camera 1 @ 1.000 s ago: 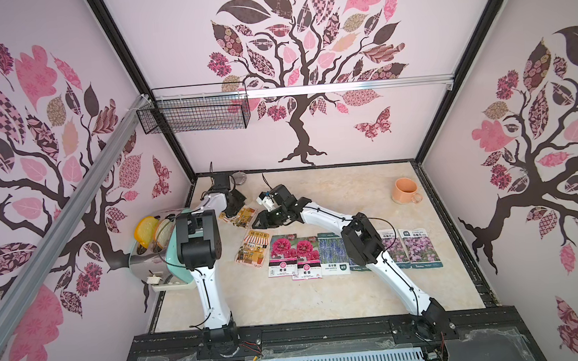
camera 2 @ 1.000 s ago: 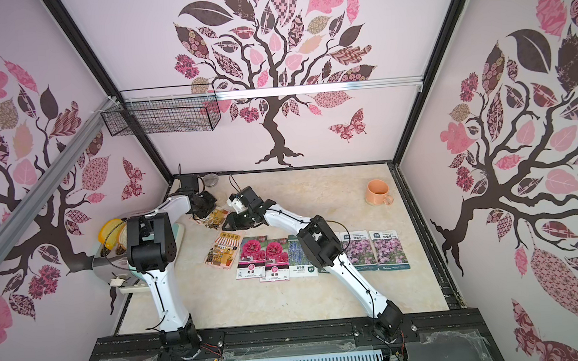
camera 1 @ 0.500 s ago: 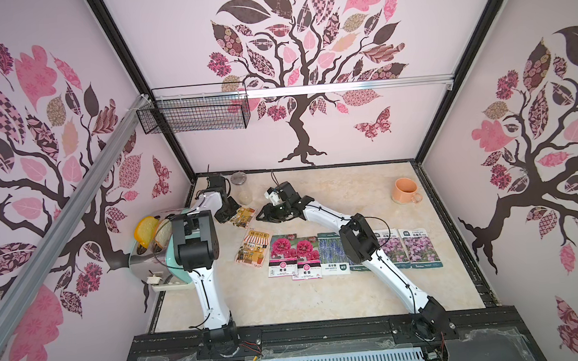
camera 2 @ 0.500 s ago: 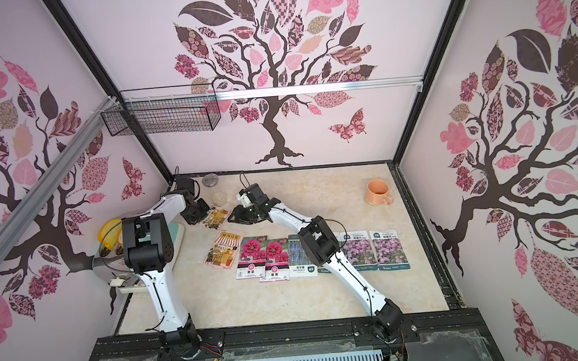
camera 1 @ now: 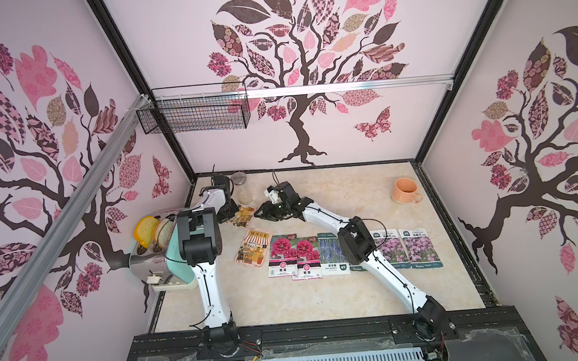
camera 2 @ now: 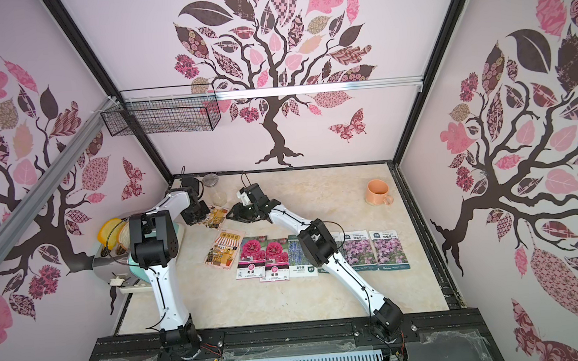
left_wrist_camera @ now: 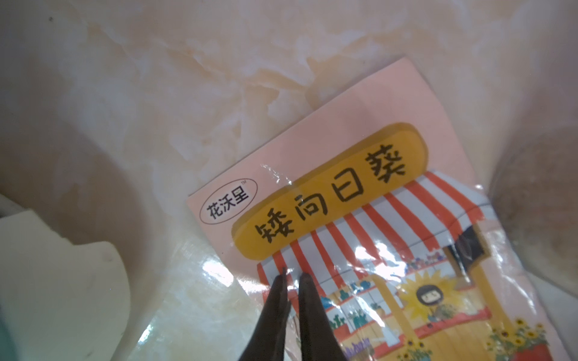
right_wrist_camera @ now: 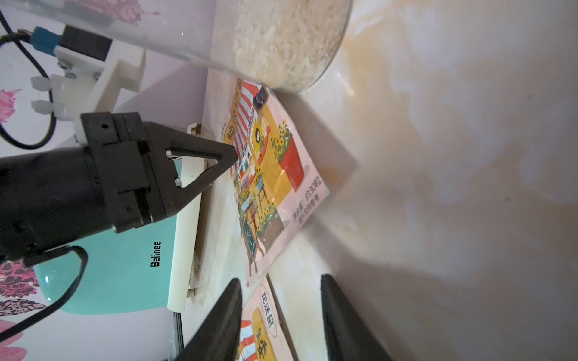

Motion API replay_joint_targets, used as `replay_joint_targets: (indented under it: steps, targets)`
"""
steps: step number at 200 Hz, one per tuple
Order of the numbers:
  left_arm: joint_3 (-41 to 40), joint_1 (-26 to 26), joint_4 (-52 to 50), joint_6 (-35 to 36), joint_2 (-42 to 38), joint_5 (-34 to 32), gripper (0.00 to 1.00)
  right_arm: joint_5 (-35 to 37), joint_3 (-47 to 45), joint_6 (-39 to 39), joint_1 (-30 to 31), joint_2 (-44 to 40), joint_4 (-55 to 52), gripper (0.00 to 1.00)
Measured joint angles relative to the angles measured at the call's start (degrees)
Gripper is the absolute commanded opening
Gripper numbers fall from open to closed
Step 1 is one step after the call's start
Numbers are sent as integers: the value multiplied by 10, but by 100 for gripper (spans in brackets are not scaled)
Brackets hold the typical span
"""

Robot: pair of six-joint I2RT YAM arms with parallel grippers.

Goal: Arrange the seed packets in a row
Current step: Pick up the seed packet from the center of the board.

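Rice jar (camera 1: 242,191) and toaster (camera 1: 148,262) crowd the far-left corner; seed packets lie across table (camera 1: 350,191) centre.

Seed packet row (camera 1: 307,256) spans table (camera 1: 288,301) middle, left to right. Stray sunflower packet (camera 1: 245,215) behind row's left end, rice jar (camera 1: 243,191) just behind it. Toaster (camera 1: 148,262) at left edge; mug (camera 1: 404,190) back right.

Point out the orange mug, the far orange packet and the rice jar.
orange mug (camera 1: 404,197): in a top view, outer wall
far orange packet (left_wrist_camera: 375,218): left wrist view, striped awning
rice jar (right_wrist_camera: 281,47): right wrist view, rice-filled bottom
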Motion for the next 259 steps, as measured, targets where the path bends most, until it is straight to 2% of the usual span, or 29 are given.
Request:
replay_joint_targets:
  steps: [67, 85, 95, 102, 120, 146, 179, 233, 259]
  targets:
    - [-65, -45, -32, 2, -47, 31, 13, 3, 0, 19, 0, 0, 6, 41]
    - [-74, -55, -35, 2, -53, 47, 13, 6, 0, 23, 0, 1, 6, 28]
    - [-73, -57, -37, 2, -53, 51, 13, 9, 0, 23, 0, 3, 6, 26]
    - [-73, -58, -37, 3, -53, 54, 13, 9, 0, 23, 0, 6, 8, 21]
    - [-73, -56, -38, 5, -54, 63, 13, 12, 0, 23, -2, 9, 13, 0]
    - [-75, -56, -42, 14, -57, 83, 13, -4, 0, 12, -10, 9, 19, 0]
    - [-112, -60, -34, 32, -94, 110, 19, -75, -1, -16, -34, 8, 31, 0]
    - [-197, -60, 53, 46, -277, 158, 36, -206, -14, -42, -66, -13, 92, 0]
    - [-202, -54, 80, 54, -338, 179, 41, -263, -14, -83, -66, -45, 63, 0]
